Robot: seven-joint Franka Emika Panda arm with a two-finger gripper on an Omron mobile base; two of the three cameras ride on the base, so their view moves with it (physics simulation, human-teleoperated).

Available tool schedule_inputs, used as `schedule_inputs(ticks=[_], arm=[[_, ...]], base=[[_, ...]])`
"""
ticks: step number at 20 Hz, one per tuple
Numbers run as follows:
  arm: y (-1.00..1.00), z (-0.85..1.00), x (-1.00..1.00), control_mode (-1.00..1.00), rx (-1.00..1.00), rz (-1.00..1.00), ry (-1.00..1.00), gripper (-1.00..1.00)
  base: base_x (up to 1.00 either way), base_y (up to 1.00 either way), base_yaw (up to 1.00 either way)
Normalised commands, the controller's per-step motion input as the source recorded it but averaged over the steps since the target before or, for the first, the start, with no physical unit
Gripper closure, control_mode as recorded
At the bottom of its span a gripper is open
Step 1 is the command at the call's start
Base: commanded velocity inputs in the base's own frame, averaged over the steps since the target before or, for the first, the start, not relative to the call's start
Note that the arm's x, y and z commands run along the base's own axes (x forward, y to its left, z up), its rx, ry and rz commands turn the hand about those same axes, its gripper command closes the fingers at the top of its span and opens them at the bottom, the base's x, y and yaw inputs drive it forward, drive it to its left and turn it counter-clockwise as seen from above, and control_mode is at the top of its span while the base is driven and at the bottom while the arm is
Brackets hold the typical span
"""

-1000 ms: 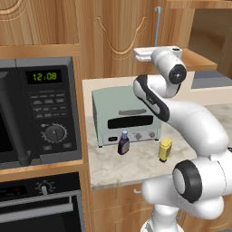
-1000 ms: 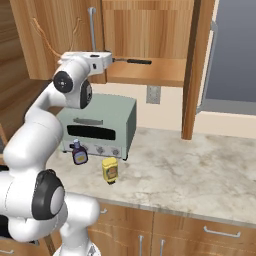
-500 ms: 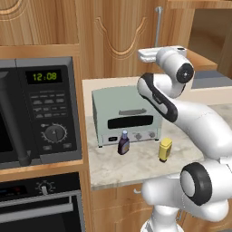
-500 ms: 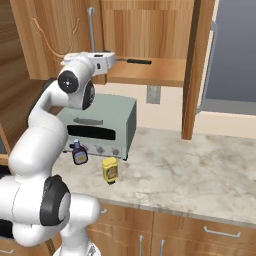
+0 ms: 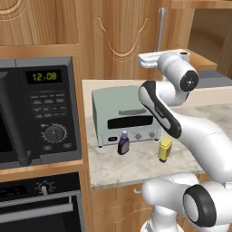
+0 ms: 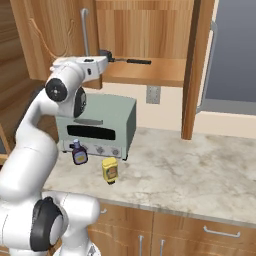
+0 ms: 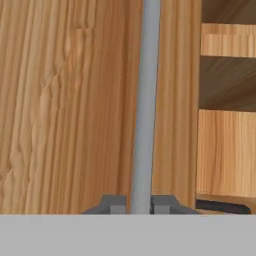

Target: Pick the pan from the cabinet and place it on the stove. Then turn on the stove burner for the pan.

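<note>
The cabinet point(image 6: 145, 35) stands partly open, the pan point(image 6: 131, 61) on its shelf. The microwave point(image 5: 41, 108) display reads 12:08. The fingers point(image 7: 139, 204), already closed a second ago, still clamp the door's bar handle point(image 7: 145, 100).

The white arm point(image 5: 181, 131) rises from the lower right and bends up toward the cabinet point(image 5: 122, 41), its hand end lying against the foot of the door's vertical silver bar handle point(image 5: 160, 28); the fingers themselves cannot be made out here; the cabinet door is warm brown wood with a carved arch. Below, on the pale marbled counter point(image 5: 136, 165), stands a grey-green toaster oven point(image 5: 124, 118); just in front of it sit a small dark purple bottle point(image 5: 123, 143) and, to its right, a yellow jar point(image 5: 165, 149), apart from each other. At left a black microwave point(image 5: 41, 108) shows 12:08 on its display; under it is a black built-in oven point(image 5: 38, 204).
</note>
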Motion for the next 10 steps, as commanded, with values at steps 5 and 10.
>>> schedule_inputs(ticks=[5, 10], arm=[[0.49, 0.0, -0.81, -1.0, 0.0, 0.0, 0.0, 1.0], [0.48, 0.0, -0.92, -1.0, 0.0, 0.0, 0.01, 1.0]], base=[[0.0, 0.0, 0.0], [0.0, 0.0, 0.0]])
